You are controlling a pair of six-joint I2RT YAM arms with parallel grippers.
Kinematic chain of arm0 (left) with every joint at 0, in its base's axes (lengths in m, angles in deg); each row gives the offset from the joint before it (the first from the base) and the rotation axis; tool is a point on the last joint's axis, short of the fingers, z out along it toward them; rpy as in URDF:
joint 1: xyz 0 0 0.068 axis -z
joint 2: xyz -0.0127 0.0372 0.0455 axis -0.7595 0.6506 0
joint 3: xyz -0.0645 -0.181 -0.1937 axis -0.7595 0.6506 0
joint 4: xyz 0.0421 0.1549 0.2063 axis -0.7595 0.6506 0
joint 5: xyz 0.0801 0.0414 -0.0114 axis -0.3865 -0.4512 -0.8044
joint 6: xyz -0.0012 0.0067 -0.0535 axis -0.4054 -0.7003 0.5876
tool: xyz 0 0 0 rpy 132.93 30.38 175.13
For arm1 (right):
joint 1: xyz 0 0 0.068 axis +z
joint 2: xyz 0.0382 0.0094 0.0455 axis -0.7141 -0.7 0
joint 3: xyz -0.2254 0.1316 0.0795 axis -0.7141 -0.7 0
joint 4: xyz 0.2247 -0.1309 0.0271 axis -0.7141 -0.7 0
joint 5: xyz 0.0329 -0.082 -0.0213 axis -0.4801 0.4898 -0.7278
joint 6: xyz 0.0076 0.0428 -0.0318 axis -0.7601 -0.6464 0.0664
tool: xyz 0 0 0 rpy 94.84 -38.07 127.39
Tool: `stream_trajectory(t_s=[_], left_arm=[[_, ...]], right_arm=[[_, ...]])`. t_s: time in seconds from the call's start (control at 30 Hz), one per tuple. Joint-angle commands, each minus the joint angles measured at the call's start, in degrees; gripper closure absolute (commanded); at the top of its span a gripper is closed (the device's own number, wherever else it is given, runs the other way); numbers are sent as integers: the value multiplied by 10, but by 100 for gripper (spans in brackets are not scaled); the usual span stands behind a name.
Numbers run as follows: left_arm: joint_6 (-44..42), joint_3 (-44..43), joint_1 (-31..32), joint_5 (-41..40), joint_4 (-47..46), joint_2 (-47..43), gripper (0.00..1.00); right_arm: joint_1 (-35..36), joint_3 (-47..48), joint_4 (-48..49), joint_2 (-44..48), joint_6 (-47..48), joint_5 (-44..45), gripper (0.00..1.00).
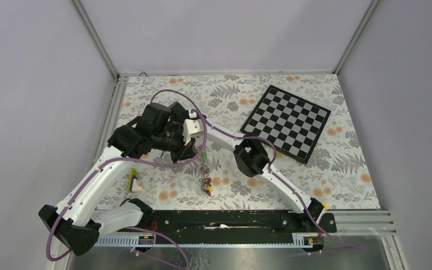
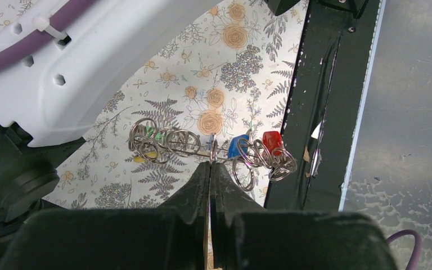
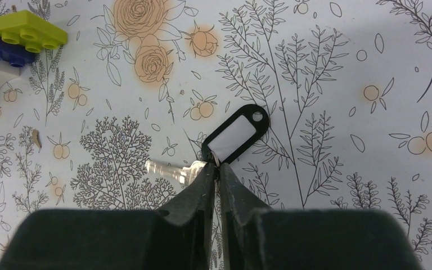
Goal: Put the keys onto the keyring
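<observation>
In the left wrist view my left gripper (image 2: 211, 163) is shut on the keyring (image 2: 174, 149), a thin grey metal ring seen edge-on and held above the table. Several small split rings hang on it, with keys headed blue (image 2: 237, 146), red (image 2: 272, 140), green (image 2: 156, 135) and yellow (image 2: 149, 156). From above, this bunch (image 1: 206, 184) hangs below the crossed arms. My right gripper (image 3: 215, 167) is down at the cloth, shut on the small ring that joins a silver key (image 3: 169, 170) to a black tag with a white label (image 3: 237, 132). The top view hides that gripper.
A green and blue toy brick stack (image 3: 19, 36) lies left of the right gripper, and shows from above (image 1: 133, 181) beside the left arm. A chequered board (image 1: 288, 122) lies at the back right. The black base rail (image 1: 230, 220) runs along the near edge.
</observation>
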Motion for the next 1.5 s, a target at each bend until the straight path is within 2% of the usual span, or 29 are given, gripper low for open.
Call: stream_trajectory(t_s=[0.0,0.23,0.4,0.63,0.83,1.0,1.23,1.47], left_arm=[[5,-15,-2,16,-24,-21,100],[3,-11,-2,7,-25,-20,100],[-5,-24,-2,-3,-25,-9,100],[-9,-83,-3,8,-16,38,100],[-16,-123,-3,17,-22,95,100],[-6,-152,-3,37,-46,145,100],[-2,-187,-3,30,-66,187,100],[0,-182,-3,19,-85,200,100]], right_arm=[[5,11,-8,2,0,1,89],[3,-5,-15,29,-1,3,100],[-22,-61,-27,105,-13,-8,100],[-88,-261,-19,307,-8,-11,100],[-150,-492,38,529,20,-15,100],[-206,-617,39,676,49,-37,100],[-262,-739,39,849,77,-67,100],[-290,-778,38,914,35,-114,100]])
